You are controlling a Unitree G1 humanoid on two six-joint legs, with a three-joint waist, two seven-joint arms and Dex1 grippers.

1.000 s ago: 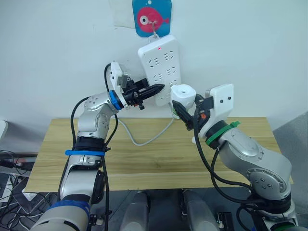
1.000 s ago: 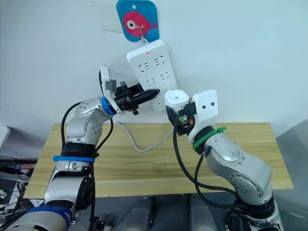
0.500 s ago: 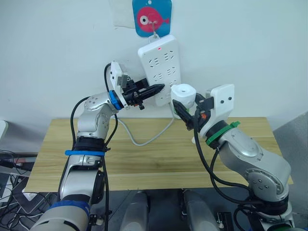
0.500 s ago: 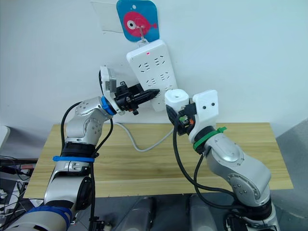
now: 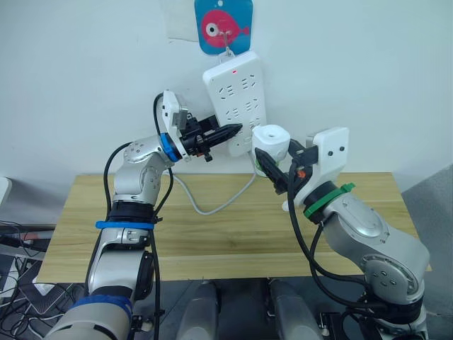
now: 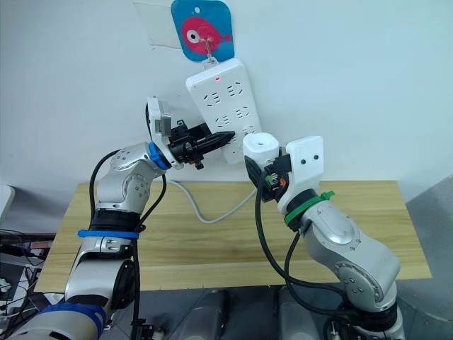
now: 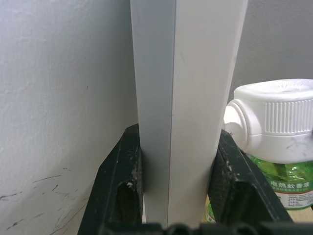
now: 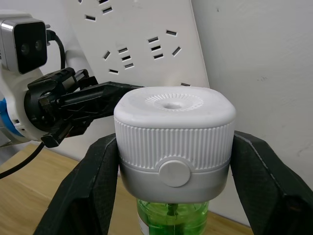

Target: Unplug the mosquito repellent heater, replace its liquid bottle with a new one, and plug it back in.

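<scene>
While the left gripper [image 5: 232,131] clamps the lower edge of the power strip [image 5: 238,99] on the wall, fingers [image 7: 122,181] pressed to both faces, the right gripper [image 8: 173,171] grips the heater [image 8: 174,139], green bottle [image 8: 171,215] attached, just beside the strip above the table [image 5: 212,227].
</scene>
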